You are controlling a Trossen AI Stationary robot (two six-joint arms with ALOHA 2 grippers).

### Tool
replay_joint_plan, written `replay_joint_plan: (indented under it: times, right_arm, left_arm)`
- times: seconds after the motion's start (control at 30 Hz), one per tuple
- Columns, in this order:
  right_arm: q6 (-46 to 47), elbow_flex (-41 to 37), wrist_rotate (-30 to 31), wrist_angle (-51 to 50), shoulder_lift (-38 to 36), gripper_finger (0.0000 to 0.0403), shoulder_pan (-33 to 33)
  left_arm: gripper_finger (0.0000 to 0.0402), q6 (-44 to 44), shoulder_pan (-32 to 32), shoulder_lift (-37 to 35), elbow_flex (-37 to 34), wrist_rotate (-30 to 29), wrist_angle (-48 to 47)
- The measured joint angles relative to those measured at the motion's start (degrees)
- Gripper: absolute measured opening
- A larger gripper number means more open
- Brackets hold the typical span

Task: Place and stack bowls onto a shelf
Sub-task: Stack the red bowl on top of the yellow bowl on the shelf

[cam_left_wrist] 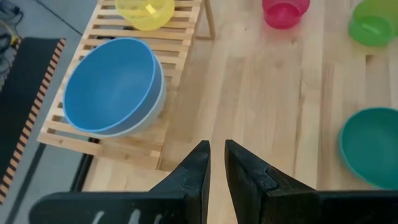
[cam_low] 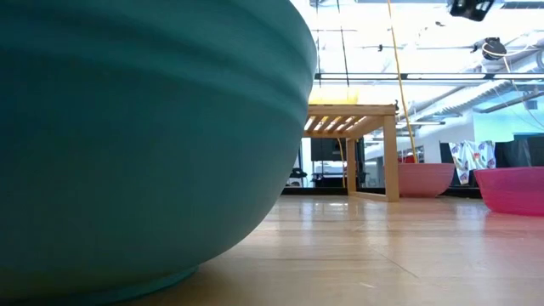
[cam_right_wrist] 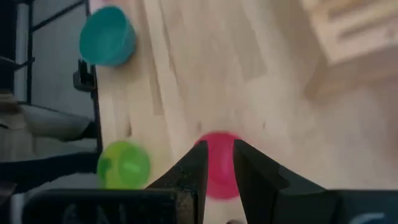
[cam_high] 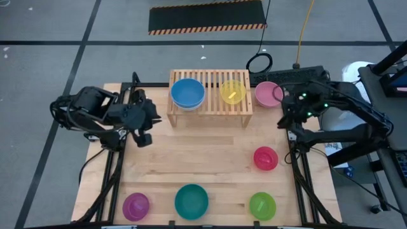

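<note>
The light-wood shelf stands at the table's far middle. On its slats sit a blue bowl nested in a white one, and a yellow bowl. A pink bowl rests on the table right of the shelf. The red bowl, purple bowl, teal bowl and green bowl stand on the table. My left gripper hovers left of the shelf, slightly open and empty. My right gripper hovers right of it, slightly open and empty, above the red bowl.
Bare wood lies in the table's middle, between the shelf and the near row of bowls. The shelf's right third holds the yellow bowl. Black frame rails run along the table's sides. Cables lie beyond the far edge.
</note>
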Motion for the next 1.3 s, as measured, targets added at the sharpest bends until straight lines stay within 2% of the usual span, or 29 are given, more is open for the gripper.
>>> replay_joint_plan:
  times: [0.23,0.5,0.77,1.03,1.2,1.3]
  right_arm:
    - [5.82,-3.62,-0.05,-2.87,4.32,0.0067,3.38]
    - [7.59,-15.33,0.16,-1.65,6.66,0.0067,6.32]
    - [8.59,-27.45,0.19,11.3,6.73,0.0067,7.77]
    - [8.0,-38.27,0.63,17.42,6.73,0.0067,7.77]
    - [8.18,-42.23,0.66,20.9,6.73,0.0067,7.73]
    - [8.08,-43.54,3.43,22.63,6.73,0.0067,7.73]
  left_arm:
    - [0.0056,2.51,-0.38,-1.29,0.0,0.05,0.0]
    - [0.0056,4.0,-0.55,-4.98,0.0,0.08,-0.01]
    - [0.0056,5.82,-0.53,-7.81,0.0,0.05,-0.02]
    - [0.0056,7.37,-0.53,-8.13,0.0,0.05,-0.02]
    - [0.0056,7.56,-0.53,-8.09,0.0,0.08,-0.02]
    - [0.0056,7.54,-0.53,-8.08,0.0,0.08,-0.02]
